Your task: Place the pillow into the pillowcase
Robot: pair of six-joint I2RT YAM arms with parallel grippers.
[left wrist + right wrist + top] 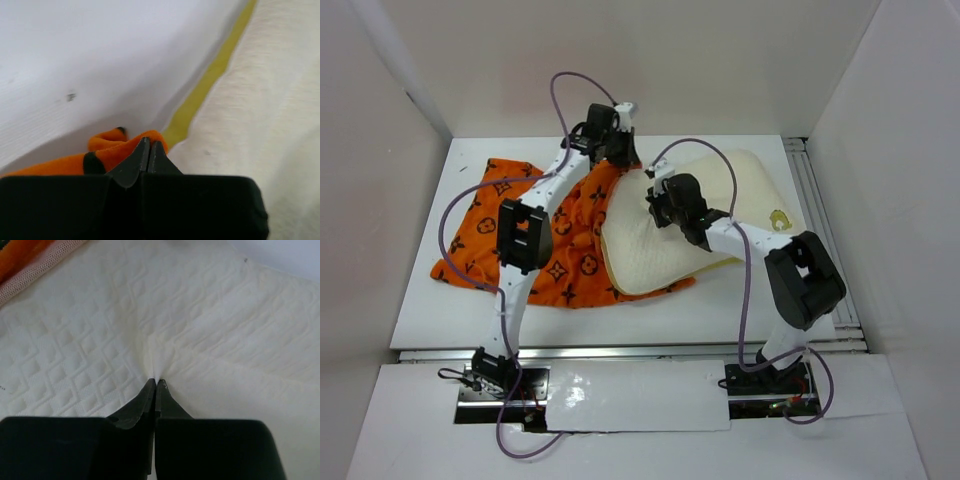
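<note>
Lying against the pillowcase [480, 215], the pillow [640, 258] stretches diagonally, near-left to far-right.

A robot lab booth: white panels [370, 200] are boxing in a white bench [440, 310], with a cabled left arm [525, 235] and right arm [805, 280] standing bolted along the frame's bottom.

Pillow [90, 340] was cream cloth, matt, quilted in diamonds; its yellow-green piping [210, 80] looked smooth. Pillowcase [575, 270] beside pillow was orange printed cloth, soft, crumpled. Table [450, 310] under pillow was white, smooth, matt. Fingers [142, 402] on pillow were black, matt.
</note>
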